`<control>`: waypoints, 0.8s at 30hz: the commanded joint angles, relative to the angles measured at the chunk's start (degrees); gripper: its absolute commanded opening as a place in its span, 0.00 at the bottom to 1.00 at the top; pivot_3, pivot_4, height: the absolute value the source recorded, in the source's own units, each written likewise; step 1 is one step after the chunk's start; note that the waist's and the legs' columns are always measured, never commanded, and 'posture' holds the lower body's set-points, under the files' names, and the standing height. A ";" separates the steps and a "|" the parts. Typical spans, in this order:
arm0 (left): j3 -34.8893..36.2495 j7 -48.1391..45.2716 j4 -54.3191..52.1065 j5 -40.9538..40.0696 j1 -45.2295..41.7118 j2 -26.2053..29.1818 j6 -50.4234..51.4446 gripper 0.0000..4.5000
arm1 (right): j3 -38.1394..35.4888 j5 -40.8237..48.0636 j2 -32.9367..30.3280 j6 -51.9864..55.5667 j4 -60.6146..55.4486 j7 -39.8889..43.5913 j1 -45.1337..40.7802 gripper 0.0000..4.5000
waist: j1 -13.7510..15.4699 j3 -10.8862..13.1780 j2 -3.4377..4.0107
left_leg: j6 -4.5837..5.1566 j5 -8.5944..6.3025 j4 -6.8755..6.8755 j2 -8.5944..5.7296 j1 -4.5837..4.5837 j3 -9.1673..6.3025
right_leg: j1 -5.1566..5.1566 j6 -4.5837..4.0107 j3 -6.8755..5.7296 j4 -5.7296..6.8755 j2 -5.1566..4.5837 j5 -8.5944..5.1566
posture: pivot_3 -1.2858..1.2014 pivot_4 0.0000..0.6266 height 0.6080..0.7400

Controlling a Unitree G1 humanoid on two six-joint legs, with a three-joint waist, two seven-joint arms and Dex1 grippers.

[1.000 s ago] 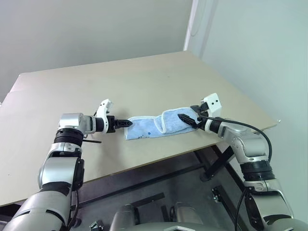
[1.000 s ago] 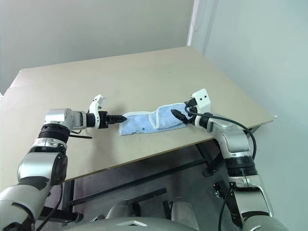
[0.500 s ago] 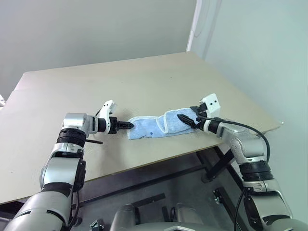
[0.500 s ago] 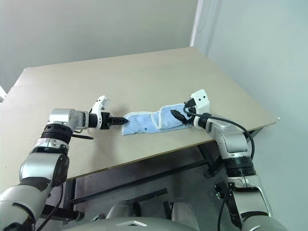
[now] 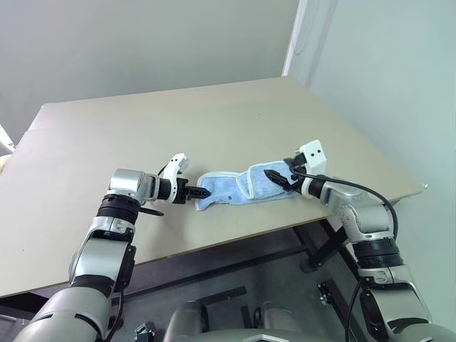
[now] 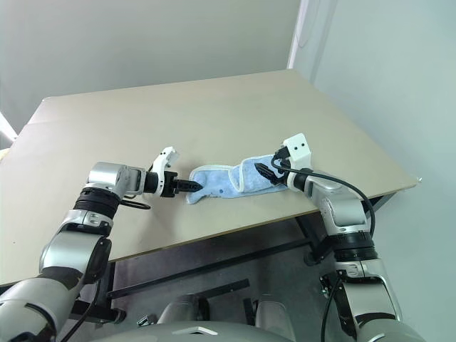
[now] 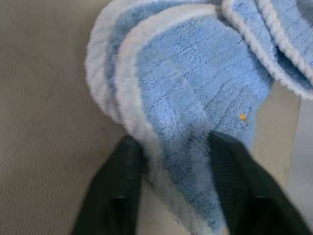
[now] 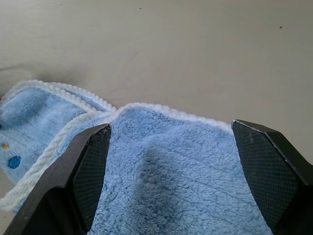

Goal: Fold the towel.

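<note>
Two claws work opposite ends of my job on the desk (image 5: 214,114). Near its front edge the towel (image 5: 239,189) lies bunched in a long strip. My left claw (image 5: 202,192) is closing on the towel's left end; my right claw (image 5: 275,177) straddles the other end, spread wide, gripping nothing. I judge I'm securing corners; next, close the left.
</note>
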 commanded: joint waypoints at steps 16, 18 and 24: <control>4.00 0.00 0.68 -2.22 -3.02 7.04 1.67 0.00 | -2.55 7.28 0.67 1.71 -9.94 5.61 0.69 0.92 | -0.56 0.04 0.00 | 0.01 0.01 -0.01 0.09 -0.05 -0.02 | -0.12 0.00 0.00 0.10 0.11 0.00 | 0.52 0.00 1.00; 4.41 -0.62 1.03 -2.37 -3.58 9.65 2.30 0.00 | -2.65 8.03 0.31 2.51 -11.10 6.04 1.35 0.92 | -0.61 0.04 0.00 | 0.00 0.00 -0.01 0.09 -0.04 -0.01 | -0.12 0.00 0.00 0.09 0.11 0.00 | 0.52 0.00 1.00; 0.96 -8.90 1.10 -2.22 -4.85 19.26 5.99 0.00 | -2.47 9.26 -0.75 3.32 -13.30 8.08 3.10 0.92 | -0.59 0.05 0.00 | -0.02 -0.01 -0.08 0.10 -0.09 0.03 | -0.46 -0.01 0.01 0.06 0.08 0.00 | 0.52 0.00 1.00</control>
